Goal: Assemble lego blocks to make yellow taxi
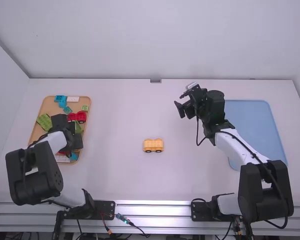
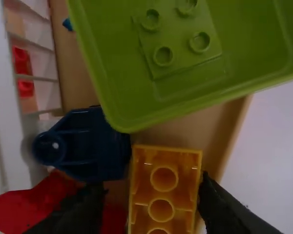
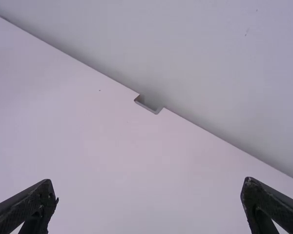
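High view, my left claw (image 1: 72, 132) was over the tray (image 1: 49, 106), fingers parted astride a yellow block (image 2: 163, 194), gap at one side, my right claw (image 1: 184, 109) was spread wide, empty, a yellow wheeled base (image 1: 153, 146) sat mid-counter (image 1: 115, 150).

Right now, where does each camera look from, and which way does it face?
High view: above and behind, facing forward and down onto the table; left arm and right arm show.
Left wrist view: over the tan tray, facing its blocks; open left gripper.
Right wrist view: facing the table's far edge; open right gripper.
High and right wrist views share the edge notch.
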Tool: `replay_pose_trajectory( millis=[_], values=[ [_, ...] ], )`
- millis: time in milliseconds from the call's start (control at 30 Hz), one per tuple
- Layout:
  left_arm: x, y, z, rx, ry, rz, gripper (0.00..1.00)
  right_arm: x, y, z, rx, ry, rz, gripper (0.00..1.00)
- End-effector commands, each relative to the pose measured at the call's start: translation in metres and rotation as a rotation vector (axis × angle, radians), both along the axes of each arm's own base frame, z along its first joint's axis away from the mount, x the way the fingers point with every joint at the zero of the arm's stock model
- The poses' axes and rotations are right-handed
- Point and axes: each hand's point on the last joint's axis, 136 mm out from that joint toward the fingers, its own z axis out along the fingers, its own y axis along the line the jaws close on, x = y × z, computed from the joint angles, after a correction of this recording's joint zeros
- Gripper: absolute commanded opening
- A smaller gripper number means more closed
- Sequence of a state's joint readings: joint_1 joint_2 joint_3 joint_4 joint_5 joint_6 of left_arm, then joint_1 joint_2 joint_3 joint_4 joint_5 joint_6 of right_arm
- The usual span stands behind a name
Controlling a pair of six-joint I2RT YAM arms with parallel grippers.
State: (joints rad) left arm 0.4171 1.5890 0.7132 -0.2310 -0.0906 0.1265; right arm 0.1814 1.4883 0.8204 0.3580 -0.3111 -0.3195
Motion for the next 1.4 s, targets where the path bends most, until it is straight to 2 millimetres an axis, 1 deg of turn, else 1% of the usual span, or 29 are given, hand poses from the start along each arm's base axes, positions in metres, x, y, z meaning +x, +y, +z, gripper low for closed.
replay_pose_trajectory(
  millis=[0, 67, 167, 233, 367, 467, 633, 833, 933, 1000, 1067, 1367],
  values=[
    [-0.007, -0.005, -0.004, -0.037, 0.024, 0.007, 0.56, 0.005, 0.002, 0.024, 0.015, -0.053, 0.001, 1.0],
    [-0.008, -0.005, -0.003, -0.043, 0.03, 0.017, 0.56, 0.005, 0.002, 0.024, 0.015, -0.052, 0.001, 1.0],
    [-0.01, -0.005, -0.002, -0.056, 0.036, 0.053, 0.59, 0.005, 0.002, 0.024, 0.015, -0.053, 0.001, 1.0],
    [-0.009, -0.005, -0.002, -0.055, 0.036, 0.05, 0.59, 0.005, 0.002, 0.024, 0.016, -0.053, 0.001, 1.0],
    [-0.007, -0.005, -0.002, -0.058, 0.024, 0.058, 0.57, 0.005, 0.002, 0.025, 0.016, -0.056, 0.002, 1.0],
    [-0.003, -0.009, -0.008, -0.082, 0.013, 0.038, 0.56, 0.005, 0.002, 0.025, 0.016, -0.057, 0.002, 1.0],
    [-0.007, -0.004, -0.01, -0.062, 0.033, 0.076, 0.53, 0.005, 0.002, 0.025, 0.016, -0.057, 0.001, 1.0],
    [-0.008, -0.005, -0.008, -0.073, 0.045, 0.082, 0.55, 0.006, 0.002, 0.026, 0.017, -0.062, 0.001, 1.0],
    [-0.006, -0.01, -0.009, -0.103, 0.035, 0.08, 0.63, 0.006, 0.002, 0.027, 0.019, -0.065, 0.001, 1.0],
    [-0.003, -0.017, -0.011, -0.137, 0.025, 0.039, 0.66, 0.006, 0.003, 0.027, 0.018, -0.067, 0.005, 1.0],
    [-0.001, -0.022, -0.011, -0.155, 0.022, -0.001, 0.63, 0.006, 0.003, 0.027, 0.019, -0.067, 0.003, 1.0],
    [0.001, -0.021, -0.012, -0.153, 0.0, 0.02, 0.63, 0.006, 0.003, 0.027, 0.018, -0.068, 0.004, 1.0]
  ],
)
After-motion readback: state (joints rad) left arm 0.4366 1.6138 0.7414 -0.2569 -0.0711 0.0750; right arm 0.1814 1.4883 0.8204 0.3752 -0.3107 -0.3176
